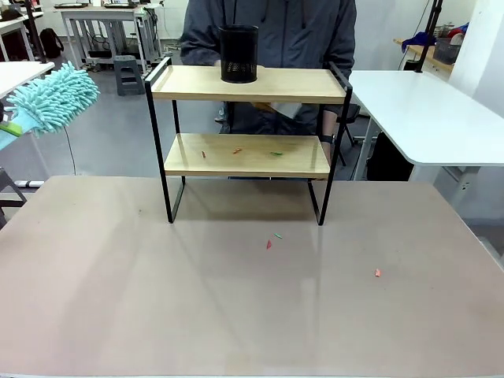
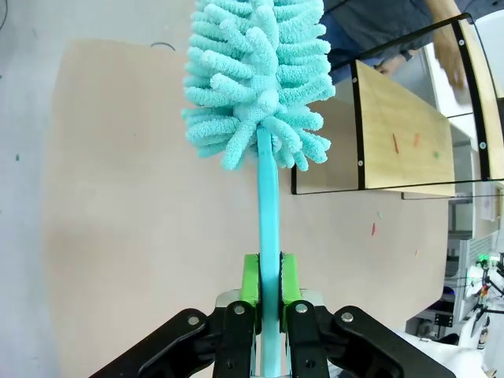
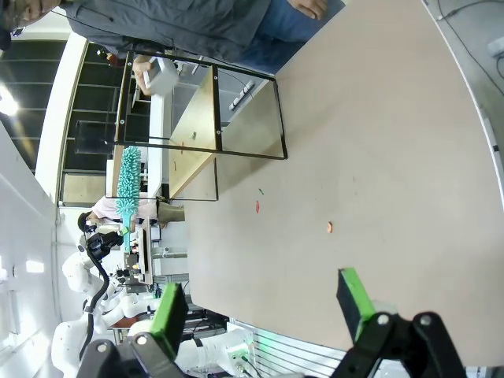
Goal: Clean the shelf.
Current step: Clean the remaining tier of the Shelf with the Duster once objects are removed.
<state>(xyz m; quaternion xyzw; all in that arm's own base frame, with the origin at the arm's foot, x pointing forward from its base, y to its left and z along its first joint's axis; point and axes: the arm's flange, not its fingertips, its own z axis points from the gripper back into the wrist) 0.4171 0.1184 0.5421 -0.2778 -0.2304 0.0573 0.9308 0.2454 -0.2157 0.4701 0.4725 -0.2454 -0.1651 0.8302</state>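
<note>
The shelf (image 1: 248, 84) stands at the far middle of the tan table, with a black mesh cup (image 1: 239, 53) on its top board. Small red and green scraps (image 1: 237, 150) lie on its lower board (image 1: 299, 161). In the left wrist view my left gripper (image 2: 269, 287) is shut on the teal handle of a fluffy teal duster (image 2: 256, 87), held above the table to the left of the shelf (image 2: 394, 126). The duster head (image 1: 53, 98) shows at the front view's left edge. My right gripper (image 3: 261, 307) is open and empty, high over the table, far from the shelf (image 3: 213, 118).
A person stands behind the shelf, one hand (image 1: 276, 109) holding something white under the top board. Loose scraps (image 1: 268, 244) lie on the table (image 1: 118, 299) in front of the shelf, and another scrap (image 1: 377, 272) lies to the right. White tables (image 1: 425, 110) stand beyond.
</note>
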